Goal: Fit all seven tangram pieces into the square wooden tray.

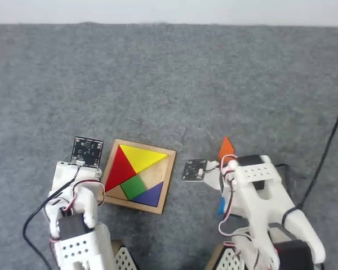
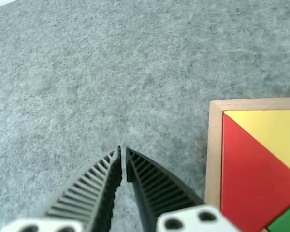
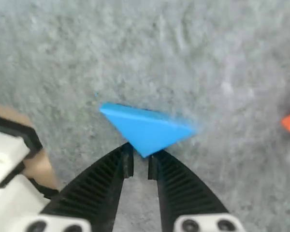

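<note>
right gripper [image 3: 140, 162] is pinching one corner of the flat blue triangle [image 3: 145, 128]; left gripper [image 2: 123, 154] is sitting closed, empty, left of tray [image 2: 213, 154]

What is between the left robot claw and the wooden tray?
Just bare grey carpet. In the left wrist view, nothing else lies between the left gripper and the wooden tray.
</note>
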`<action>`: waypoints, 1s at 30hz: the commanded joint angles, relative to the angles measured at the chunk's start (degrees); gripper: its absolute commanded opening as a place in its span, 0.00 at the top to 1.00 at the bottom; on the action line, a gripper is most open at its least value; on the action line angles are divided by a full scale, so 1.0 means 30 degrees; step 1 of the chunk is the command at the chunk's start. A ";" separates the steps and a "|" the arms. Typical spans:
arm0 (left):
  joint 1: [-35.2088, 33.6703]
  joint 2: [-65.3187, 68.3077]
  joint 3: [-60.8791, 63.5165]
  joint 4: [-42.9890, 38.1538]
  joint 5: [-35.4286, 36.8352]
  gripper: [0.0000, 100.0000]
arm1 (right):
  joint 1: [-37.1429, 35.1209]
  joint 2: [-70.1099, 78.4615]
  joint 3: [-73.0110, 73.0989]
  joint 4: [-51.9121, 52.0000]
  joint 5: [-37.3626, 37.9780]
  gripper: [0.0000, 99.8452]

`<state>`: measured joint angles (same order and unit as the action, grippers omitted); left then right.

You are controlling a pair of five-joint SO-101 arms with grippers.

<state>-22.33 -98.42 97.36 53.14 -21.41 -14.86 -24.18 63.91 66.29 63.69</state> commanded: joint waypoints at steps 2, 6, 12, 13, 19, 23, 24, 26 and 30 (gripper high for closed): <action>0.0029 -0.0322 -0.0190 0.0029 -0.0176 0.98 | -0.2535 -0.0454 -0.0938 -0.0190 -0.2637 0.93; 0.0029 -0.0322 -0.0190 0.0029 -0.0176 0.98 | -0.4645 -0.0425 -0.1993 -0.0425 -0.5421 0.93; 0.0029 -0.0322 -0.0190 0.0029 -0.0176 0.98 | -0.7048 -0.0425 -0.3077 -0.1861 -1.2337 0.93; 0.0029 -0.0322 -0.0190 0.0029 -0.0176 0.98 | -0.7253 -0.0425 -0.3194 -0.2037 -1.3392 0.93; 0.0029 -0.0322 -0.0190 0.0029 -0.0176 0.98 | -0.7780 -0.0425 -0.4952 -0.2183 -1.9106 0.93; 0.0029 -0.0322 -0.0190 0.0029 -0.0176 0.98 | -0.7253 -0.0630 -0.5451 -0.1890 -1.8110 0.93; 0.0029 -0.0322 -0.0190 0.0029 -0.0176 0.98 | -0.7048 -0.0659 -0.5509 -0.1421 -1.6733 0.93; 0.0029 -0.0322 -0.0190 0.0029 -0.0176 0.98 | -0.6901 -0.0659 -0.5861 0.0103 -1.2923 0.93; 0.0088 -0.0322 -0.0190 0.0029 -0.0176 0.98 | -0.6813 -0.0659 -0.6271 0.2711 -0.5802 0.93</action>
<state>-22.33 -98.42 97.36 53.14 -21.41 -36.22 -24.09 48.53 70.15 30.11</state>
